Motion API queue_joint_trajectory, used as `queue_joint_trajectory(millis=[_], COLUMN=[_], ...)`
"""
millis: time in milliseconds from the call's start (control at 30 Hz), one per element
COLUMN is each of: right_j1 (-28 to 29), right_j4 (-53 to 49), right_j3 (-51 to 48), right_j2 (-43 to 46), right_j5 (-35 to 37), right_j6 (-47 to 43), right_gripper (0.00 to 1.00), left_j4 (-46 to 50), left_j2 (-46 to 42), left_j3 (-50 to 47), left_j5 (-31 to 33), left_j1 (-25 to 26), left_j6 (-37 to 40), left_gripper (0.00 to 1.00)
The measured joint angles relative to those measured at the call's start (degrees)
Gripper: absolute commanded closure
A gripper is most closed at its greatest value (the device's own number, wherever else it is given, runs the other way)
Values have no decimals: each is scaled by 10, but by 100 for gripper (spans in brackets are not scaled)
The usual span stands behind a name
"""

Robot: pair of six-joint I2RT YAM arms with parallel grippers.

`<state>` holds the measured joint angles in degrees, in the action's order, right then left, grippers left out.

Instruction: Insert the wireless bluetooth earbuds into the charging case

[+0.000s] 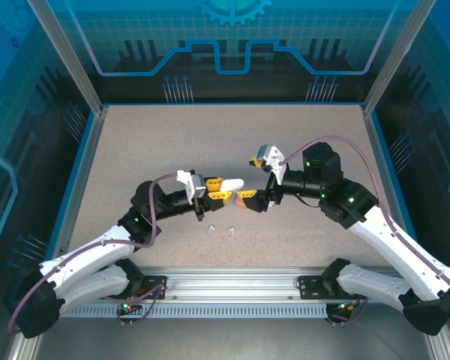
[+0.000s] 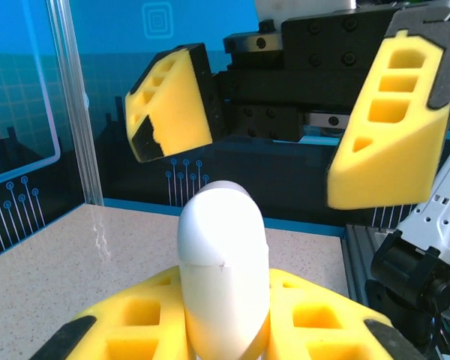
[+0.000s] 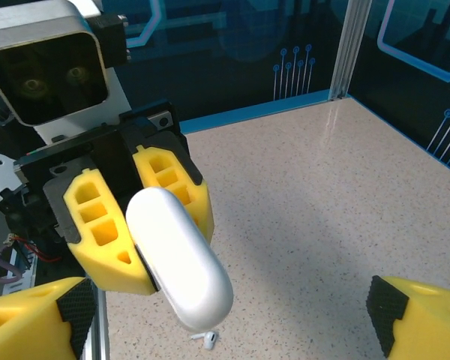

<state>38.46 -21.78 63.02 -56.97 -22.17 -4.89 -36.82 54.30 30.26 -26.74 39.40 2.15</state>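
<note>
L pincer is clamped on the white charging case, gripping its lower half w/ the lid end sticking out and the seam line shut. The case is held up off the counter, mid-way btwn the two arms, prob. so the other arm can work the lid. R pincer faces it w/ yellow pads wide apart and nothing in them, likely lining up on the lid end. Two white earbuds lie on the counter just below, close together, apart from the case. None is in the case yet; the lid needs opening first.
</note>
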Motion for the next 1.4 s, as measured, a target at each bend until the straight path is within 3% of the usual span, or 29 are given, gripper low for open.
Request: queue_joint_trajectory(millis=[733, 1400], right_j1=[7, -2], right_j4=[9, 18], right_j3=[4, 24], right_j2=[-20, -25], right_j5=[42, 57], right_j6=[11, 20], right_gripper=[25, 25], left_j4=[-10, -3], left_j2=[-7, -7], left_j3=[-2, -2], left_j5=[21, 23], left_j1=[2, 6], left_j6=[10, 17], left_gripper=[100, 100])
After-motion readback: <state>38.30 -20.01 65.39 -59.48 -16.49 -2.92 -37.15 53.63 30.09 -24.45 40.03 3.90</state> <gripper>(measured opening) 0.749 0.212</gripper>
